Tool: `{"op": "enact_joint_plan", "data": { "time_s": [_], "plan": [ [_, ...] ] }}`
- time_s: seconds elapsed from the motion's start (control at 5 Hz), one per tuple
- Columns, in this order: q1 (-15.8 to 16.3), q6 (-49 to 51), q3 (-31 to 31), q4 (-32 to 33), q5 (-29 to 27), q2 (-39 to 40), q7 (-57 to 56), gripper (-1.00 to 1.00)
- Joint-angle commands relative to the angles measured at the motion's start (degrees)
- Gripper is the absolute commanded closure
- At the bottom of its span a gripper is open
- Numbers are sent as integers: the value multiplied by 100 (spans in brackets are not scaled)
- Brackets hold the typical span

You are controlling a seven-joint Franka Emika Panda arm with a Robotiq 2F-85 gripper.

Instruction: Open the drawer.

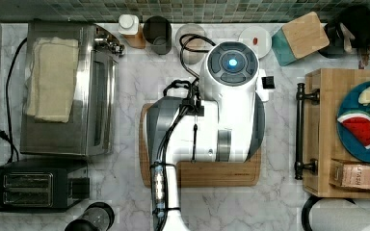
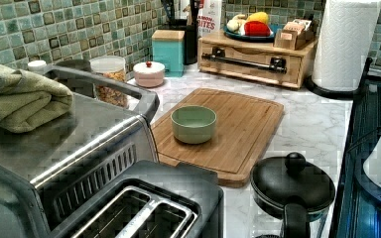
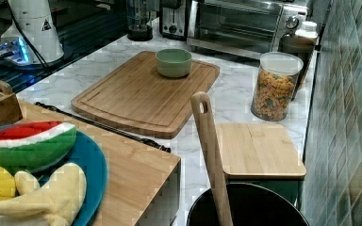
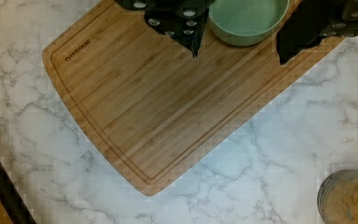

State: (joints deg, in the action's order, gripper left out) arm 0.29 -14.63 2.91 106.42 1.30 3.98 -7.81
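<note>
Overhead, the white arm (image 1: 221, 110) hangs above the wooden cutting board (image 1: 207, 173) in the middle of the marble worktop (image 1: 130, 91). Seen from the wrist view, the claw (image 4: 240, 49) has its two dark fingers (image 4: 182, 25) spread wide apart with nothing between them, poised over the board's edge and a pale green bowl (image 4: 248, 18) that sits on the board. The drawer (image 1: 318, 132) is at the top view's right, shut flush in its bamboo box, its long dark bar handle (image 1: 299, 130) facing the board and well apart from the claw. On top of the box rest a blue plate (image 1: 366, 122) with toy fruit, including a watermelon slice (image 1: 361, 127), and a small carton (image 1: 359, 174). In the left view the drawer front (image 2: 250, 62) stands at the far end of the worktop, beside a paper towel roll (image 2: 345, 42). A toaster oven (image 1: 67, 86) and a black toaster (image 1: 33, 185) occupy the top view's left.
</note>
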Motion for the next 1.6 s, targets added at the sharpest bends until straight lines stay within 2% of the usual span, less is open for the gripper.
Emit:
{"op": "enact_joint_plan", "data": {
  "time_s": [0.2,0.6,0.8,1.0,1.2,1.6],
  "plan": [
    [33,0,-19,52,1,0,-2,-100],
    [-176,-113,124,324,100,-16,-1788,-100],
    [-273,-422,258,496,228,-45,-2359,-100],
    [-372,-1227,431,943,391,-148,-2976,-100],
    [-405,-1357,580,873,808,21,-3190,-100],
    [-826,-1725,739,753,693,375,-4190,-100]
  ]
}}
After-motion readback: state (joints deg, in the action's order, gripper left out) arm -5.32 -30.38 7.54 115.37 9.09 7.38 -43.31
